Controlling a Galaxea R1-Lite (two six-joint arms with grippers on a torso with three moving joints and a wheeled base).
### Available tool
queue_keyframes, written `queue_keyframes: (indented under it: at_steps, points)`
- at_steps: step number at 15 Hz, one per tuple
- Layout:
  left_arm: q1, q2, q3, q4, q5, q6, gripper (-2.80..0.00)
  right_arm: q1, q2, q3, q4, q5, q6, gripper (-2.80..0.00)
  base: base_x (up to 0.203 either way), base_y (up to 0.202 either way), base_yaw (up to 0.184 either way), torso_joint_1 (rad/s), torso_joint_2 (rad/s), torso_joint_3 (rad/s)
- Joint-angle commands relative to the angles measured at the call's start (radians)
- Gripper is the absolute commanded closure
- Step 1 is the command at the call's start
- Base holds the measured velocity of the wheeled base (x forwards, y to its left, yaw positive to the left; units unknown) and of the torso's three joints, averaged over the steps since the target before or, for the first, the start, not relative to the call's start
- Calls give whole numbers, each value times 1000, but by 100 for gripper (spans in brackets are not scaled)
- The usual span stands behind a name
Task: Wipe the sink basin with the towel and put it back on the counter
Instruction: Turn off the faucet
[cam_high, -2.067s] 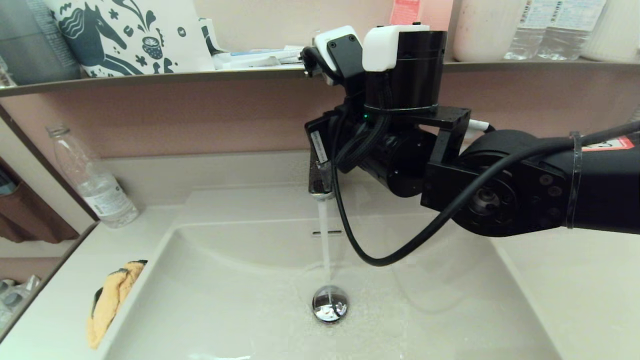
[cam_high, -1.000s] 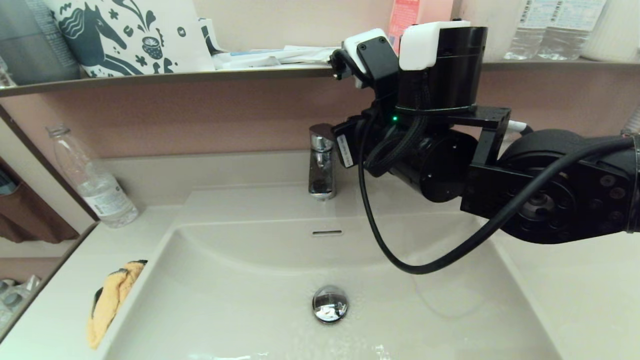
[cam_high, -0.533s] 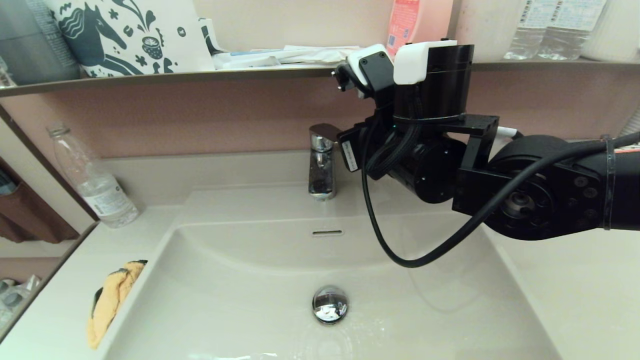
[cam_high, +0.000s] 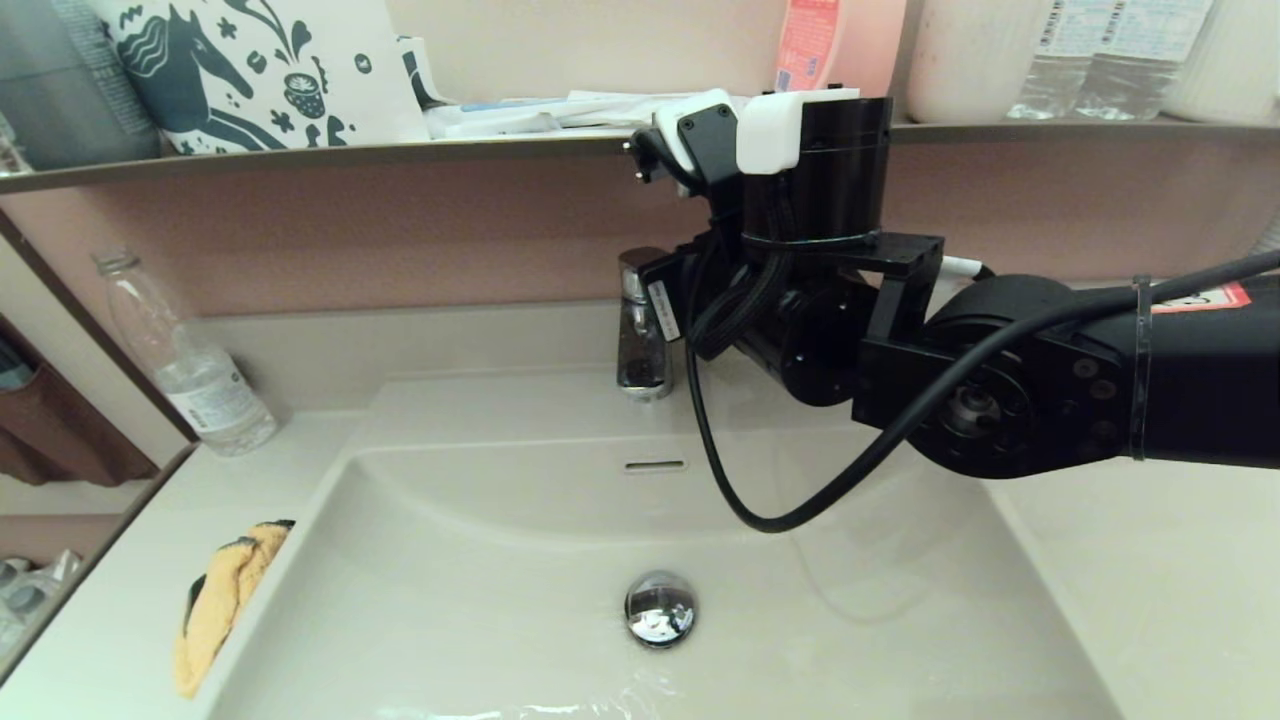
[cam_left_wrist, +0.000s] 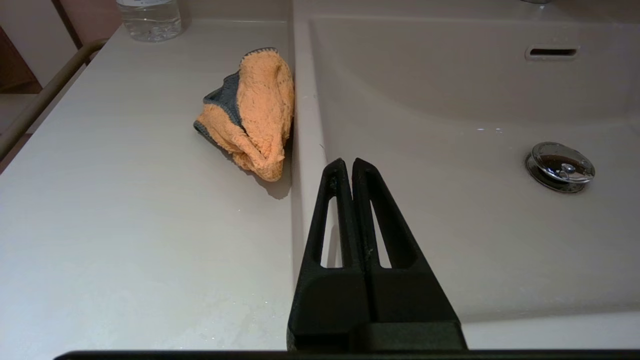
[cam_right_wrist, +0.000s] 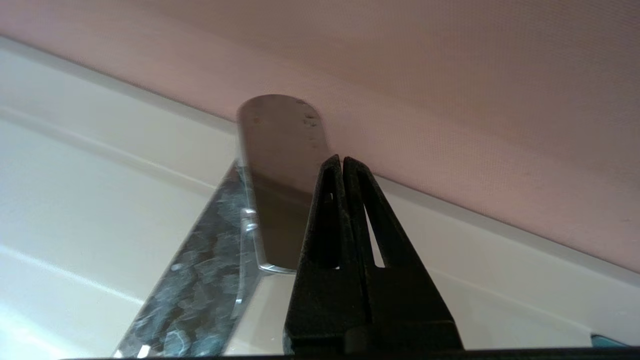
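Observation:
The orange-yellow towel (cam_high: 215, 605) lies crumpled on the counter (cam_high: 110, 650), against the left rim of the sink basin (cam_high: 470, 600). In the left wrist view my left gripper (cam_left_wrist: 348, 162) is shut and empty, hovering over that rim just short of the towel (cam_left_wrist: 250, 120); the head view does not show it. My right arm reaches across the basin to the chrome faucet (cam_high: 642, 335). My right gripper (cam_right_wrist: 341, 159) is shut on nothing, its tips beside the faucet's flat lever (cam_right_wrist: 280, 165). No water runs from the spout. The drain stopper (cam_high: 660, 608) sits mid-basin.
A clear plastic bottle (cam_high: 185, 360) stands at the back left of the counter. Above the faucet a thin brown shelf (cam_high: 300, 155) carries a printed bag, papers and bottles. The right arm's black cable (cam_high: 740, 500) loops down over the basin. The basin floor is wet.
The water stream from the faucet has stopped. My right arm drew away to the right, then came back left beside the faucet. The towel has not moved.

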Motion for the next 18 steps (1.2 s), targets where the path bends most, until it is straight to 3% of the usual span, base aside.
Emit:
queue_keyframes:
  at_steps: [1, 13, 18]
  points:
    - [0, 1, 0, -1, 0, -1, 0, 3, 10, 3, -2, -3, -1, 0, 0, 0, 0, 0, 0, 0]
    - [0, 1, 0, -1, 0, -1, 0, 35, -28, 30, -5, -12, 15, 0, 0, 0, 0, 0, 0, 0]
    - [0, 1, 0, -1, 0, -1, 0, 22, -254, 293, -2, -25, 80, 0, 0, 0, 0, 0, 0, 0]
